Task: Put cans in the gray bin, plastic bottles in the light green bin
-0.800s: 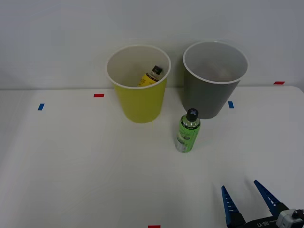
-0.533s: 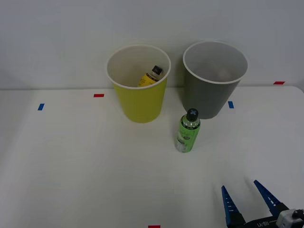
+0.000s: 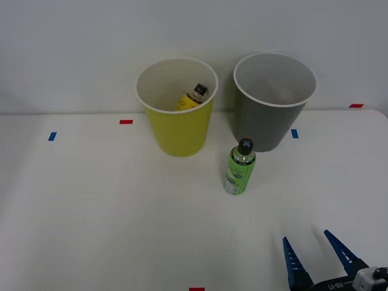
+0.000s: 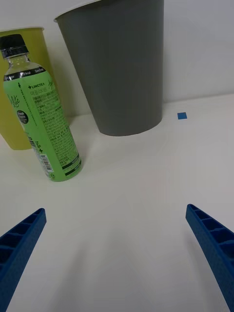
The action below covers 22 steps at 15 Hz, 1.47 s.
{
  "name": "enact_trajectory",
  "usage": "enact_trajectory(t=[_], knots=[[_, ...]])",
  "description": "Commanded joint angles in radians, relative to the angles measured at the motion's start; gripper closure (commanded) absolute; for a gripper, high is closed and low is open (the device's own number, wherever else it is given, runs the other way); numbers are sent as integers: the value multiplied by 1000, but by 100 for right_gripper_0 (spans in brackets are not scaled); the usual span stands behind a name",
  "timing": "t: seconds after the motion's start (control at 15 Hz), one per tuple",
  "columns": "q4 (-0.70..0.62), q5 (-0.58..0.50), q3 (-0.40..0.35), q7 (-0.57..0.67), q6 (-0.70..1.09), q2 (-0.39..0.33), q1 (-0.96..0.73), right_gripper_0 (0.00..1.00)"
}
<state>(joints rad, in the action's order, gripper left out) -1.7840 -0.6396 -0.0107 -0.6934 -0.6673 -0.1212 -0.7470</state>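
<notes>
Standing green-label bottle (image 3: 240, 168) beyond spread jaws.

Two bins: light green bin (image 3: 177, 115), gray bin (image 3: 271, 118). Two bottles: green-label bottle (image 3: 240, 168), yellow-label bottle (image 3: 191, 99).

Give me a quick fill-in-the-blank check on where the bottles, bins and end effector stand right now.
1. The yellow-label bottle lies inside the ____ bin.
2. The green-label bottle stands upright on the ____, in front of the gap between the light green bin and the gray bin.
3. The right end effector has its blue fingers ____, holding nothing.

Missing words: light green; table; open
</notes>
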Motion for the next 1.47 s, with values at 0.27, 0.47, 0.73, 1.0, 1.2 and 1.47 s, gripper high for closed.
enact_trajectory(t=[0.27,0.47,0.73,1.0,1.2,1.47], knots=[[0,0,0,0,0,0,0,0],[0,0,0,0,0,0,0,0],[0,0,0,0,0,0,0,0],[0,0,0,0,0,0,0,0],[0,0,0,0,0,0,0,0],[0,0,0,0,0,0,0,0]])
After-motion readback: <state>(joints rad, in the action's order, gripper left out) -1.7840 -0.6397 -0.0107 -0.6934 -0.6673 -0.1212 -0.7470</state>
